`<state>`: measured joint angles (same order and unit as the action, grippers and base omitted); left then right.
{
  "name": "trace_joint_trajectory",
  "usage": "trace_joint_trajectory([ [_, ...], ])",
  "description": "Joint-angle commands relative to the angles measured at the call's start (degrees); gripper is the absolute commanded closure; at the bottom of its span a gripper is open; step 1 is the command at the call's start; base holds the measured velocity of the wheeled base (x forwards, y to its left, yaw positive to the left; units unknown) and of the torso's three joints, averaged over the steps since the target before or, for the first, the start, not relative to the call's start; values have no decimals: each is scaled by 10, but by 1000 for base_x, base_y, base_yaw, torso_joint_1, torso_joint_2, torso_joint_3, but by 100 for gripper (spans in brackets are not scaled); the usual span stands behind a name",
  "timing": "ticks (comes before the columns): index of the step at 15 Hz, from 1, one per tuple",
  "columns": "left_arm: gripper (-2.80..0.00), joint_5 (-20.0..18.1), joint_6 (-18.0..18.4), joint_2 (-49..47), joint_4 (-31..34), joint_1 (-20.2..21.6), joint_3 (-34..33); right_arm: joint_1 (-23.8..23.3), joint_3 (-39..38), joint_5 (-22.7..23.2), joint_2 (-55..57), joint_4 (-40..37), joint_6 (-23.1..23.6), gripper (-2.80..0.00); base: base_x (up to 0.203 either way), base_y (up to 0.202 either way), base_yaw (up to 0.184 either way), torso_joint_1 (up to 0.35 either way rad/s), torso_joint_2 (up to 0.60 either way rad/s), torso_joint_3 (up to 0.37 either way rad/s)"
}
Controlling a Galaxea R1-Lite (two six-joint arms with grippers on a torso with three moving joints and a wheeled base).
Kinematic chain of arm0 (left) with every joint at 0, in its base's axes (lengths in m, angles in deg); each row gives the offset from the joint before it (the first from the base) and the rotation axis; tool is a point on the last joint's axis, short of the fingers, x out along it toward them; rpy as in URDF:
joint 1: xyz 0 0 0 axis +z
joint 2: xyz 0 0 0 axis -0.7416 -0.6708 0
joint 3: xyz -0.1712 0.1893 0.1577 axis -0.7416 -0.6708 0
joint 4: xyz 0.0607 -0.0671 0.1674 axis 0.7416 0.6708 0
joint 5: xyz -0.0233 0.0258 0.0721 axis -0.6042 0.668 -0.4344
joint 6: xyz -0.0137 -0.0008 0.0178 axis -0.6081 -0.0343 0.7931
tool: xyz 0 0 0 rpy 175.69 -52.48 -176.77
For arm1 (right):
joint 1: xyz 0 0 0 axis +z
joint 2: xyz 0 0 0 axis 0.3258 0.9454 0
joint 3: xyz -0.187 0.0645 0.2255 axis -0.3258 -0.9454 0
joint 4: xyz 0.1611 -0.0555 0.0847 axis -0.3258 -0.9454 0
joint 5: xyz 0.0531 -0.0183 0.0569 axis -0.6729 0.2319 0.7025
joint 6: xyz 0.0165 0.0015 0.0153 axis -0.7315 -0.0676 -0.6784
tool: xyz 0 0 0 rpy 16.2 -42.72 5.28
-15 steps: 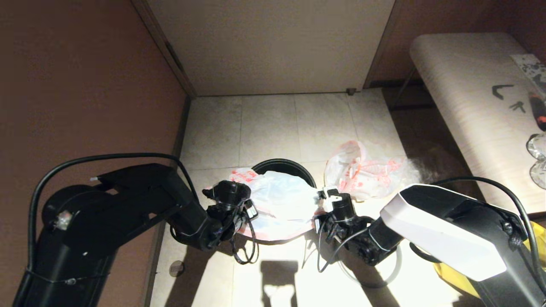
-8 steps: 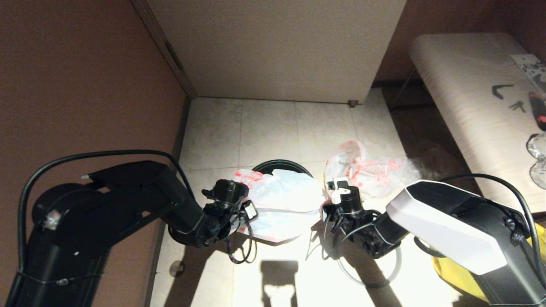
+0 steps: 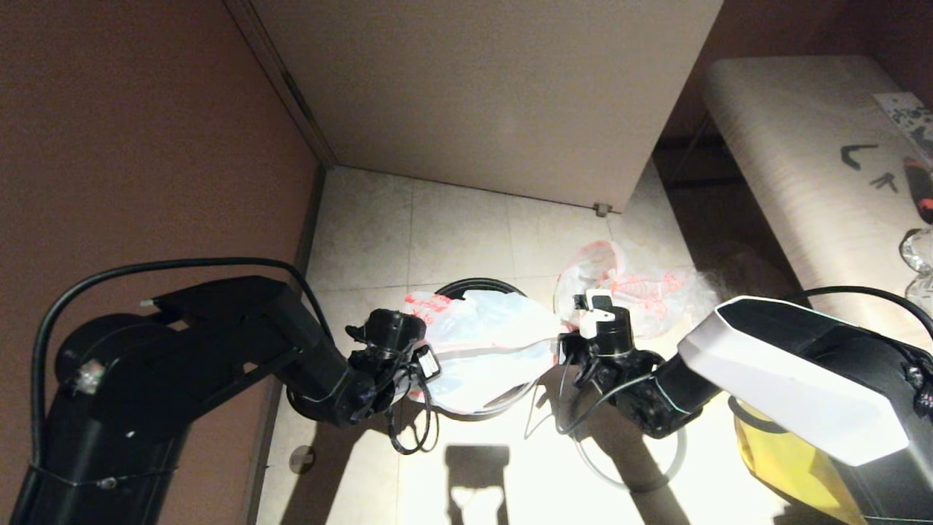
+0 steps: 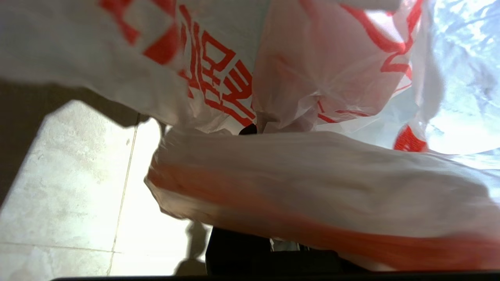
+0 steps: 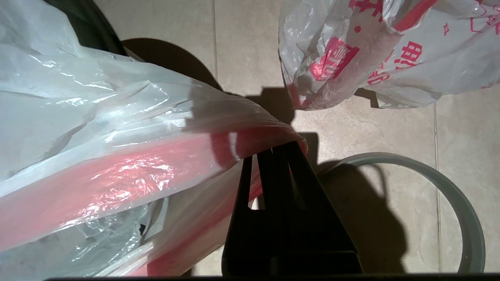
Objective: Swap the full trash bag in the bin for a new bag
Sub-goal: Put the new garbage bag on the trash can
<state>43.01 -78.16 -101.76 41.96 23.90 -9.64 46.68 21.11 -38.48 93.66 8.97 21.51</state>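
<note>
The new bag (image 3: 485, 339), thin translucent white with a pinkish-red edge, is stretched between my two grippers just above the bin (image 3: 477, 285), whose black rim shows behind it. My left gripper (image 3: 421, 362) holds the bag's left edge; in the left wrist view the bag (image 4: 312, 175) drapes over the fingers and hides them. My right gripper (image 5: 273, 150) is shut on the red edge at the right (image 3: 563, 348). The full trash bag (image 3: 634, 292), lumpy with red print, lies on the floor right of the bin (image 5: 90, 27).
A grey hoop (image 5: 449, 187) lies on the tiles under my right arm. A yellow bag (image 3: 787, 459) sits at the near right. A pale door (image 3: 474, 95) stands behind the bin, a brown wall (image 3: 146, 146) on the left, and a light table (image 3: 787, 146) on the right.
My right gripper has moved right and farther away, pulling the new bag wider and tauter over the bin. The pale door at the back has swung nearer. The left gripper barely moved.
</note>
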Motion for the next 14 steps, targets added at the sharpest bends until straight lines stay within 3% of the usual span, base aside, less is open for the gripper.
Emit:
trace_joint_trajectory([
  [1,0,1,-2,8,-2,-4,-14,9,-33,0,-14,3,-1,0,0,0,0,0,0,0],
  [6,0,1,19,42,-5,-18,-110,62,-240,1,-99,8,-3,0,0,0,0,0,0,0],
  [9,0,1,18,45,-6,-27,-143,116,-356,3,-149,100,-4,0,0,0,0,0,0,0],
  [11,0,1,17,29,-8,-27,-143,149,-377,30,-149,154,-4,0,0,0,0,0,0,0],
  [14,0,-7,23,13,-35,-29,-142,163,-343,45,-116,154,-2,0,0,0,0,0,0,0],
])
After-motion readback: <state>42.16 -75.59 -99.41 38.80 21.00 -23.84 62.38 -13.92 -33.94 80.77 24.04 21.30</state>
